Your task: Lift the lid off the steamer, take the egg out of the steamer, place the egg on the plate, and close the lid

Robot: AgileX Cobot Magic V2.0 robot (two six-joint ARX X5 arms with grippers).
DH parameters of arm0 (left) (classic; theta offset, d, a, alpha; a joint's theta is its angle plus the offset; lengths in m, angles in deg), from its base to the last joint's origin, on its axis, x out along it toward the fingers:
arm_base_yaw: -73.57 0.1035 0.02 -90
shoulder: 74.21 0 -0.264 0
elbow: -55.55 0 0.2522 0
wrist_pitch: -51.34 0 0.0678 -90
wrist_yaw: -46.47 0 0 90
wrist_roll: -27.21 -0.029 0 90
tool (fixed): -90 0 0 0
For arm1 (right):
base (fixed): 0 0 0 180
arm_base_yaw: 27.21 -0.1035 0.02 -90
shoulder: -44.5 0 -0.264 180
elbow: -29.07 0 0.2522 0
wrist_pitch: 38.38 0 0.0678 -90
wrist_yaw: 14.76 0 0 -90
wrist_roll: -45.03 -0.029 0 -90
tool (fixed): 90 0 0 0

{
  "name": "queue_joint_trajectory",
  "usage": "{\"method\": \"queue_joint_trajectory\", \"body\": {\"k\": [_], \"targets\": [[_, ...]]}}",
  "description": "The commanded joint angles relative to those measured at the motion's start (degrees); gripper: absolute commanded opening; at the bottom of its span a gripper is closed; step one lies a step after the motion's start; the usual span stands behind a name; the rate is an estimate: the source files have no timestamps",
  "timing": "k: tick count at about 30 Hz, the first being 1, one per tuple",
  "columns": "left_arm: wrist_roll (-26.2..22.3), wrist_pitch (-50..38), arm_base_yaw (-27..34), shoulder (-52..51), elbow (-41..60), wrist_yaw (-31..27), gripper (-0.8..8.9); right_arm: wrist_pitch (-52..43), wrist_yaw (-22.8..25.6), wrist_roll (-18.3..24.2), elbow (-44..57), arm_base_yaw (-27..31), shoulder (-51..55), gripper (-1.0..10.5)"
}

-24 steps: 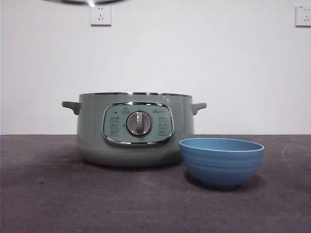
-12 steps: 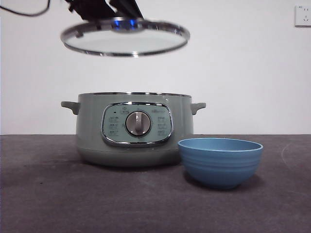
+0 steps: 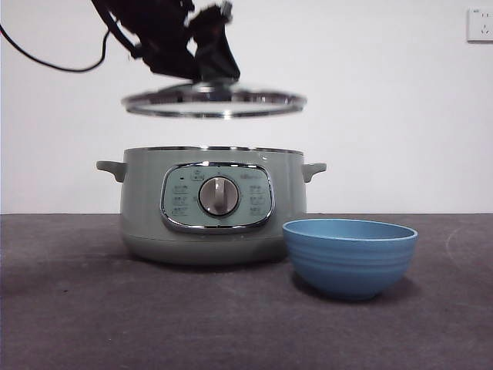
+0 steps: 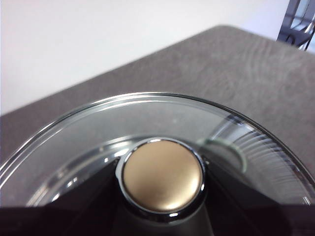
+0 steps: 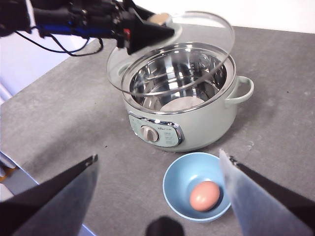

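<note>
Steamers: one sage-green steamer (image 3: pixel 213 204) at centre frame in the front view, uncovered, with a chrome-framed panel and silver dial (image 3: pixel 219 196); the right wrist view shows its steel inside.
Lids: one clear glass lid (image 3: pixel 213 102) with chrome rim, held level in the air above the steamer, apart from its rim.
Eggs: one brownish-orange egg (image 5: pixel 204 195), lying inside the bowl, low in the right wrist frame.
Bowls: one ribbed blue bowl (image 3: pixel 350 258) serving as the plate, just beside the steamer at lower right of the front frame, nearer the camera.
Left end effector: (image 5: pixel 156 29) pinching the lid's round knob (image 4: pixel 163 175), upper centre of the front frame, black cable trailing to the upper left.
Right end effector: (image 5: pixel 160 196) spread wide, high above the bowl and steamer, holding nothing.
Surface: one dark grey desk (image 3: pixel 92 308), matte.
Room: plain white wall; one wall socket (image 3: pixel 480 24) at the upper right corner of the front frame.
</note>
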Motion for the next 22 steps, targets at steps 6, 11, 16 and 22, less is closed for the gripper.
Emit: {"method": "queue_joint_trajectory", "body": {"k": [6,11,16,22], "targets": [[-1.1,-4.3,-0.1,3.5,-0.3,-1.1,-0.08,0.1,0.2,-0.9,0.4,-0.1,0.2,4.1],[-1.1,-4.9,-0.1,5.1,-0.3,-1.1,-0.08,0.4,0.2,-1.0,0.4,-0.1,0.2,4.1],[-1.1,-4.9,-0.1,5.4,-0.3,-1.4,-0.08,0.5,0.2,-1.1,0.4,-0.1,0.2,4.1],[-1.1,-4.4,0.2,5.5,-0.3,-1.6,-0.08,0.5,0.1,-1.1,0.4,-0.1,0.2,4.1]]}}
